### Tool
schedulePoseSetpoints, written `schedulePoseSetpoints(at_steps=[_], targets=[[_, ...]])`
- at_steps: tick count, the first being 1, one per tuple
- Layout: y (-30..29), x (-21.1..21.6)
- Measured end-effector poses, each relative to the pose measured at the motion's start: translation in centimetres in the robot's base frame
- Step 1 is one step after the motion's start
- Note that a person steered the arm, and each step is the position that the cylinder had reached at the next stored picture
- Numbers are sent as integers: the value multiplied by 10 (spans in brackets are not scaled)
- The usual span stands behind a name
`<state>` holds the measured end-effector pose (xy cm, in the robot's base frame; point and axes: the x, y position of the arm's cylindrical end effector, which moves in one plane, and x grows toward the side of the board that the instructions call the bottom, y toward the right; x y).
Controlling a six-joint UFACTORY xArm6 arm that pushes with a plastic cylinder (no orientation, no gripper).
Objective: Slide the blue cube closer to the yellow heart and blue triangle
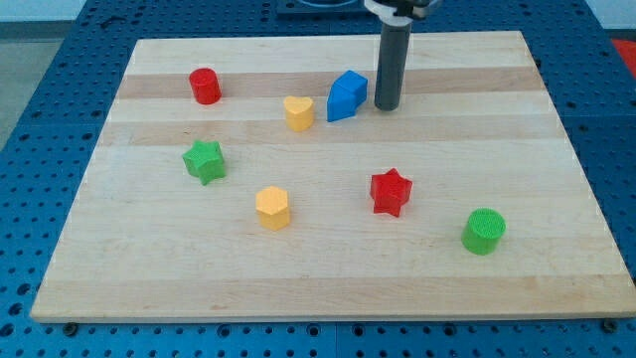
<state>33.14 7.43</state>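
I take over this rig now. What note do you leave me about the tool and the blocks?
My tip stands just at the view's right of the blue blocks, near or touching them.
The blue cube and blue triangle appear pressed together; I cannot separate them.
The yellow heart lies a small gap to their left.
Done: the blue blocks are near the heart.
Left: perhaps a short push toward the view's left.

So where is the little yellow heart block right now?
The yellow heart block sits near the view's top on the wooden board, just left of the blue blocks, with my tip on their right and the red cylinder further left.
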Motion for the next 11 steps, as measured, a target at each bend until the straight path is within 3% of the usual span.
schedulePoseSetpoints(at_steps=[3, 4, 6, 9, 11], targets=[[-62, -20], [-54, -34], [-76, -88], [-104, -30], [-123, -47]])
